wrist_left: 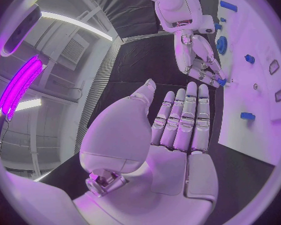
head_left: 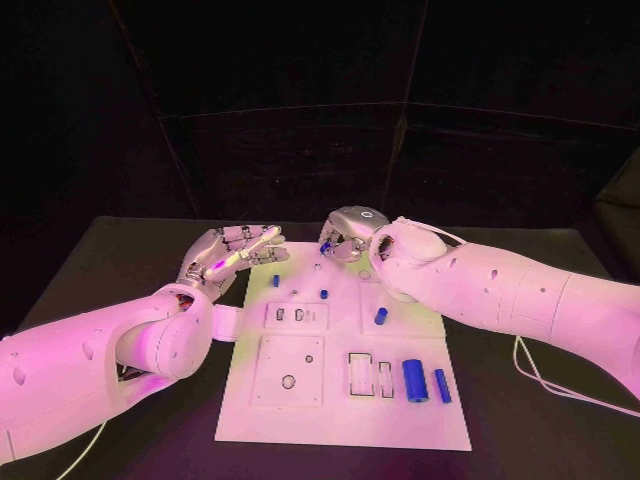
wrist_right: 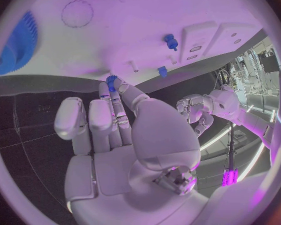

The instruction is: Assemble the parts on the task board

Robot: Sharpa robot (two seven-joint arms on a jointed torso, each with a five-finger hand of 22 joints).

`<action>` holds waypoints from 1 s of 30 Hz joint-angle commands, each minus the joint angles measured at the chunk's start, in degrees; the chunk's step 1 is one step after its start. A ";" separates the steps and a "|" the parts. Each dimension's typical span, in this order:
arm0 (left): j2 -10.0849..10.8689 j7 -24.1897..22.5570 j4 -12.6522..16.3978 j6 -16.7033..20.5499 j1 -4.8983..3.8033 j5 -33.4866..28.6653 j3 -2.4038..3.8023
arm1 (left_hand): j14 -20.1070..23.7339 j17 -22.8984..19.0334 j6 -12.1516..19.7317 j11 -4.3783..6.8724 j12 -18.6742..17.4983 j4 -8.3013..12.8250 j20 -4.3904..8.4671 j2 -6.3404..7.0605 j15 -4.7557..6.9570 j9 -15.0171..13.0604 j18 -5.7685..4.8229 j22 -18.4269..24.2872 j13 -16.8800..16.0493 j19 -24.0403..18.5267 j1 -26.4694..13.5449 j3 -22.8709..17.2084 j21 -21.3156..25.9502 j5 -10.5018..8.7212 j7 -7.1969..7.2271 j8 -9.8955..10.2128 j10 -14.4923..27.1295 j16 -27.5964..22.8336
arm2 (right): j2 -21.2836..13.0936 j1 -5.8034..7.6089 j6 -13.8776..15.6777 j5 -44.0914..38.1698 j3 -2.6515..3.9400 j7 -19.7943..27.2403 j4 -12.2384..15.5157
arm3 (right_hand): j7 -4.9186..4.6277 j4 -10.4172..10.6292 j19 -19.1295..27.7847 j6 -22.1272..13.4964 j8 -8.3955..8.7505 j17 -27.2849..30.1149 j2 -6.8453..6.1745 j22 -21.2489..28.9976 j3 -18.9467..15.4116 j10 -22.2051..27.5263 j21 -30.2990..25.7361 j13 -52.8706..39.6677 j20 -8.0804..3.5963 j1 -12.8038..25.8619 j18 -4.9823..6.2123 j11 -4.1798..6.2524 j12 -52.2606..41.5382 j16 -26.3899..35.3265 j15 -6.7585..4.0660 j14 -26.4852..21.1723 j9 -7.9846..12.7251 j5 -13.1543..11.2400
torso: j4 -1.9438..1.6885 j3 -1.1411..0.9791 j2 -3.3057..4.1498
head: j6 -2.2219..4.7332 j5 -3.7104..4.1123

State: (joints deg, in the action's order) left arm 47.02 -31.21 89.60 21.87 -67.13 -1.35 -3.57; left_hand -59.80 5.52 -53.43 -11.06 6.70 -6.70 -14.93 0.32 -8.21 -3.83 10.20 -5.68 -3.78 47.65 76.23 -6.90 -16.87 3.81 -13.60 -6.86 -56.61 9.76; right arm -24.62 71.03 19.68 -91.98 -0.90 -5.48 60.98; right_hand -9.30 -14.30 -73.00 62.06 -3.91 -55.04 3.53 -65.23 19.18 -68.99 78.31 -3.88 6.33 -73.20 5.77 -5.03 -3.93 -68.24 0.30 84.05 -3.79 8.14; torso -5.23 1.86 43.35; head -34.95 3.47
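Right now the right hand (wrist_right: 118, 135) is pinching a small blue gear (wrist_right: 111, 78) over the task board's (head_left: 342, 415) far edge, left hand (head_left: 234, 252) hovering empty, fingers apart; thin fingertip grip, gear risks slipping.

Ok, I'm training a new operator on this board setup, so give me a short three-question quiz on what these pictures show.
1. True or false: the left hand holds a blue part.
2. Where do the two blue cylinders lie side by side? A) on the task board, towards its near right corner; B) standing in slots at the board's far edge; C) in the left hand's palm.
3. Fill in: the small part pinched at the fingertips of the right hand is coloured ___.
Key: 1 false, its fingers are straight and hold nothing; 2 A; 3 blue.
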 commanded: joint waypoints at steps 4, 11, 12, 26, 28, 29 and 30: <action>-0.06 -0.35 0.14 -0.88 -0.13 0.03 0.06 | 0.12 -0.05 0.35 0.02 -0.22 0.40 0.06 -0.38 -0.27 0.06 0.33 0.07 0.06 0.36 0.15 0.04 0.29 0.32 -0.51 0.36 0.44 -0.30 | 0.47 0.05 -1.91 -0.39 0.00 -1.02 -0.32 | -0.07 0.36 -0.03 -0.11 0.23 0.02 -0.85 -0.14 0.28 0.28 0.32 0.09 0.31 0.24 -0.49 -0.20 0.26 -0.31 0.09 0.77 -0.05 -0.09 | 0.07 0.03 0.08 | -0.05 -0.07; -0.09 -0.30 0.05 -1.01 -0.14 0.03 0.06 | 0.12 -0.05 0.35 0.02 -0.22 0.40 0.06 -0.38 -0.27 0.06 0.33 0.07 0.06 0.36 0.15 0.04 0.29 0.32 -0.51 0.36 0.44 -0.30 | 0.90 0.04 -1.66 -0.49 -0.01 -0.93 -0.63 | -0.27 1.07 0.65 -1.17 0.39 1.16 -1.68 0.58 0.98 1.47 -0.01 0.21 0.47 0.65 -0.34 -0.47 0.42 0.22 0.30 0.39 0.06 -0.20 | 0.07 0.06 0.14 | 0.01 -0.21; -0.10 -0.28 0.02 -1.02 -0.14 0.03 0.06 | 0.12 -0.05 0.35 0.02 -0.22 0.40 0.06 -0.38 -0.27 0.06 0.33 0.07 0.06 0.36 0.15 0.04 0.29 0.32 -0.51 0.36 0.44 -0.30 | 0.97 0.04 -1.67 -0.49 -0.01 -0.87 -0.65 | -0.31 1.16 0.72 -1.35 0.40 1.29 -1.82 0.65 1.08 1.68 -0.05 0.22 0.50 0.69 -0.32 -0.53 0.42 0.28 0.34 0.34 0.07 -0.22 | 0.07 0.06 0.14 | 0.01 -0.21; -0.03 0.17 -0.11 -1.07 -0.17 0.03 0.06 | 0.15 -0.07 0.38 0.00 -0.27 0.55 0.05 -0.39 -0.28 0.06 0.33 0.12 0.06 0.36 0.23 -0.01 0.33 0.31 -0.53 0.39 0.47 -0.36 | 0.34 0.04 0.99 -0.13 -0.01 -0.78 -0.22 | -1.58 4.48 7.82 -10.91 0.39 10.05 -6.34 10.44 -1.74 12.05 -5.56 0.24 1.74 1.07 1.66 -2.29 -0.03 5.96 2.03 -2.01 0.10 -0.37 | 0.25 0.02 0.23 | 0.16 -0.36; 0.04 0.21 -0.11 -1.03 -0.17 0.03 0.06 | 0.22 -0.09 0.42 -0.02 -0.31 0.63 0.04 -0.41 -0.31 0.06 0.32 0.16 0.06 0.34 0.26 -0.04 0.38 0.31 -0.55 0.42 0.51 -0.43 | -0.38 0.04 1.71 0.09 -0.01 -0.80 0.47 | -1.65 4.95 8.02 -11.52 0.38 10.48 -6.53 10.95 -2.58 12.48 -5.93 0.20 1.79 0.72 1.72 -2.42 -0.30 6.22 2.01 -2.01 0.07 -0.37 | 0.32 0.00 0.22 | 0.25 -0.36; 0.10 0.23 -0.10 -1.00 -0.17 0.03 0.06 | 0.22 -0.09 0.42 -0.02 -0.32 0.64 0.04 -0.41 -0.31 0.06 0.32 0.17 0.06 0.34 0.27 -0.04 0.38 0.31 -0.55 0.43 0.51 -0.44 | -0.94 0.04 2.14 0.29 -0.01 -0.80 1.04 | -1.67 5.07 8.00 -11.60 0.37 10.53 -6.56 10.99 -2.78 12.54 -5.97 0.19 1.79 0.65 1.72 -2.44 -0.38 6.24 2.02 -1.99 0.06 -0.36 | 0.35 0.00 0.21 | 0.29 -0.37; 0.14 0.24 -0.09 -0.99 -0.18 0.03 0.06 | 0.24 -0.10 0.43 -0.02 -0.33 0.67 0.04 -0.43 -0.32 0.06 0.31 0.18 0.06 0.33 0.28 -0.06 0.40 0.31 -0.55 0.43 0.52 -0.45 | -1.51 0.04 2.45 0.49 0.00 -0.83 1.63 | -1.74 5.24 7.93 -11.65 0.35 10.51 -6.56 10.98 -3.02 12.48 -5.98 0.16 1.79 0.56 1.71 -2.47 -0.54 6.21 2.04 -1.93 0.04 -0.28 | 0.39 -0.01 0.19 | 0.32 -0.34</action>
State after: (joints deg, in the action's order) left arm 47.10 -30.87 89.44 21.54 -67.19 -1.37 -3.56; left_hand -59.80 5.48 -53.43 -11.06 6.70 -6.39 -14.93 0.32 -8.21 -3.84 10.20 -5.56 -3.78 47.65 76.23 -6.89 -16.83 3.81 -13.60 -6.66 -56.62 9.53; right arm -25.61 70.95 19.59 -91.98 -0.94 -6.15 61.91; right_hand -10.95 -8.98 -65.39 50.83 -3.81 -44.58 -2.71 -54.31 16.50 -56.68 72.53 -3.63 8.17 -72.38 6.71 -7.46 -4.22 -62.22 2.26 82.50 -3.70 7.97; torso -4.98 1.90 43.56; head -34.71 3.10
